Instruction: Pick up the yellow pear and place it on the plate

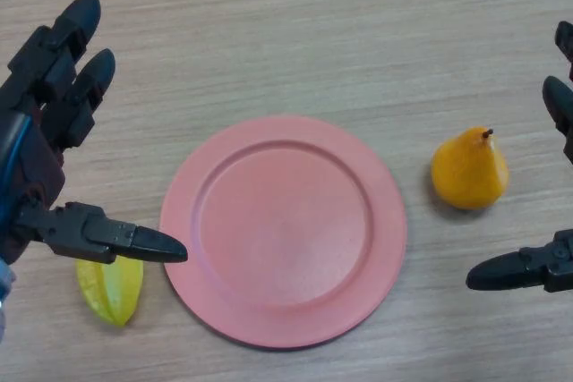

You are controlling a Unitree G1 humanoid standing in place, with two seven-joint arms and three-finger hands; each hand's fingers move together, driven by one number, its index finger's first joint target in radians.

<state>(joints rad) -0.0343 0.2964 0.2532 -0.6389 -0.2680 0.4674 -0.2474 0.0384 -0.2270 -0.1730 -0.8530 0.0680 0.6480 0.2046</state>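
Head view: the left hand (40,131) at the left edge has fingers spread wide, holding nothing, its thumb above a yellow-green fruit piece (110,288). The right hand (546,266) at the right edge is likewise spread and empty. The yellow pear (469,170) sits on the counter (295,33), right of the pink plate (283,230).

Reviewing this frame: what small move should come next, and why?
Probably the right hand should move inward toward the yellow pear and close around it. The pear lies on the table right of the pink plate, nearest that hand, which is open and not touching it. The left hand is open on the far side.
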